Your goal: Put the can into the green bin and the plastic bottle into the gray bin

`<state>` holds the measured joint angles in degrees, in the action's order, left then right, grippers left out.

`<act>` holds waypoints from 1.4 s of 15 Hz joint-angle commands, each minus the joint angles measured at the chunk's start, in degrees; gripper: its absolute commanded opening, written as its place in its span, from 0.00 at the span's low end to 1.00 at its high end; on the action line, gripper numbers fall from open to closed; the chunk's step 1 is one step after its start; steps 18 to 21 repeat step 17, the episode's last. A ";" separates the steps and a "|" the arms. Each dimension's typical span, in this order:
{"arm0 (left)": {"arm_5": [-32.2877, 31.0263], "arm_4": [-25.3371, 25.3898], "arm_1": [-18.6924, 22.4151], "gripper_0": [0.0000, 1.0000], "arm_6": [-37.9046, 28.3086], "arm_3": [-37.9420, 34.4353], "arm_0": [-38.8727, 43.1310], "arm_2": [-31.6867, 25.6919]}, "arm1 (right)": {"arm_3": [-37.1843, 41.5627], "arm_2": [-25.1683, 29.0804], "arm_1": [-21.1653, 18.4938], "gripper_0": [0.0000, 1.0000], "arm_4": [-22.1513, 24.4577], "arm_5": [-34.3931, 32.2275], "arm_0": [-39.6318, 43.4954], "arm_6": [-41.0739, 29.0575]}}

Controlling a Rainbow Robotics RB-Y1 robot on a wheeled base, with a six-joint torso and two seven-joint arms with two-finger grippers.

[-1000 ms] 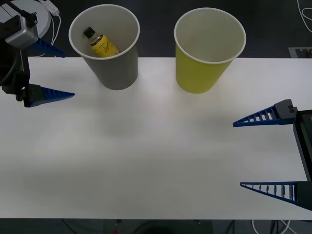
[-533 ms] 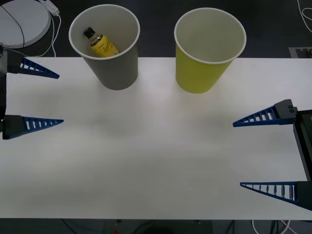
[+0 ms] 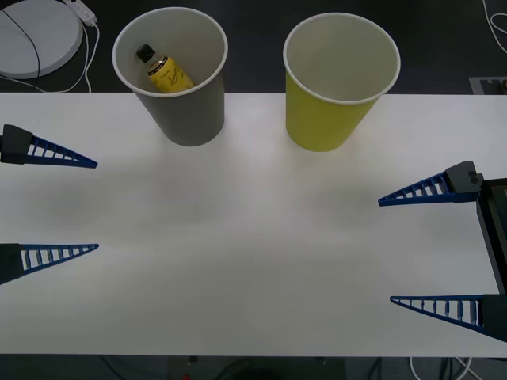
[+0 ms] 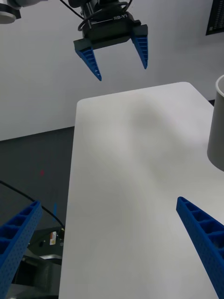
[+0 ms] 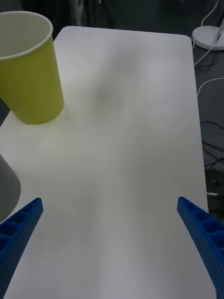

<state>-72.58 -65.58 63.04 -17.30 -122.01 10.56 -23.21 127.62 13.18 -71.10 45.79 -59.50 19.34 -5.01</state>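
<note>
The gray bin [image 3: 181,111] stands at the table's far left-centre, and the plastic bottle [image 3: 165,70], yellow with a black cap, lies inside it. To its right stands the green bin [image 3: 329,119], showing only its white inside; the can is out of view. My left gripper [image 3: 97,207] hangs open over the table's left edge, nearer than the gray bin, holding nothing. Over the right edge, my right gripper [image 3: 385,252] is also open and holds nothing. In the left wrist view the green bin [image 5: 32,79] and a gray bin edge [image 5: 7,191] appear.
The white table [image 3: 253,237] spans the view, with dark floor beyond its far edge. A white round device [image 3: 36,36] with a cable lies off the far left corner. In the right wrist view the left gripper [image 4: 122,74] hovers past the table's end.
My left gripper has drawn back from beside the gray bin toward the near left edge, and its fingers still stand wide apart. The right arm, bins and bottle have not moved.
</note>
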 commanded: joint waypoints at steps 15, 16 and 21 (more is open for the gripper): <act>-2.91 0.54 -0.37 1.00 5.79 -0.60 3.50 -0.34 | 0.00 0.00 0.00 1.00 0.00 0.00 0.00 0.00; -2.91 0.54 -0.37 1.00 5.79 -0.60 3.50 -0.34 | 0.00 0.00 0.00 1.00 0.00 0.00 0.00 0.00; -2.91 0.54 -0.37 1.00 5.79 -0.60 3.50 -0.34 | 0.00 0.00 0.00 1.00 0.00 0.00 0.00 0.00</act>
